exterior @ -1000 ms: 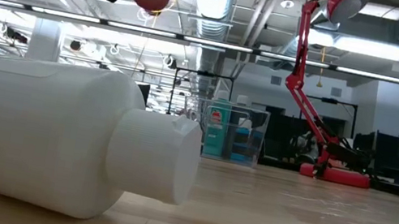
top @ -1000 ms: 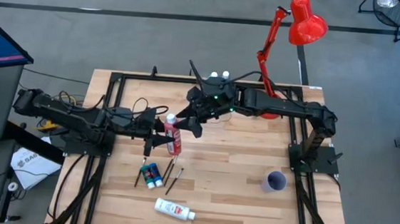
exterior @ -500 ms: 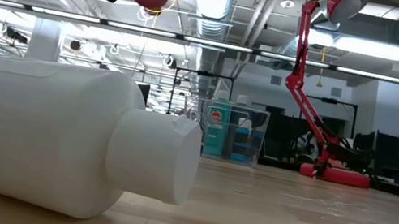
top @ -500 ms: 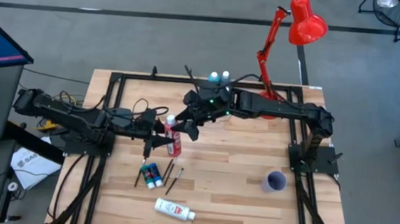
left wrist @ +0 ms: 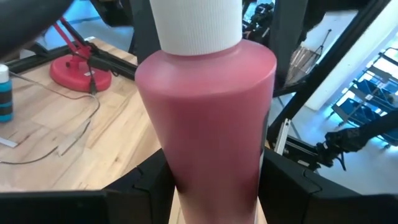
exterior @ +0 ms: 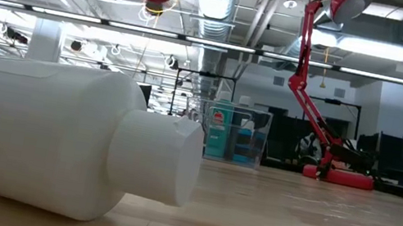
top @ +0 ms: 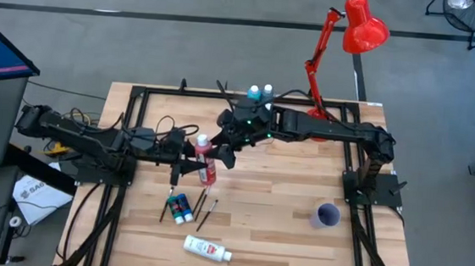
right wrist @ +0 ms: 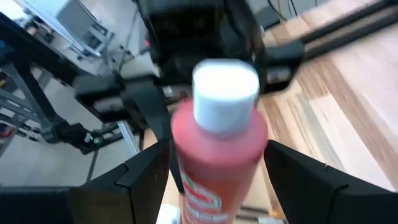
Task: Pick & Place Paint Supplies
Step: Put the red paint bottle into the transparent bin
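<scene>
Both jaws flank the red bottle; left grips it, right stands open around it.

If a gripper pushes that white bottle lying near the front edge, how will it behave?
The white bottle lies on its side and looks round, so it would probably roll. It looks plastic, likely light and not fragile. Its smooth wall may slip.

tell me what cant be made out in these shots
- Red bottle: low view cuts off all but its base at the top edge; the label blurs in the right wrist view.
- Right gripper: its hold on the bottle is unclear.
- Clear box: contents too small, low view.
- Brushes: too thin to see in detail, high view.
</scene>
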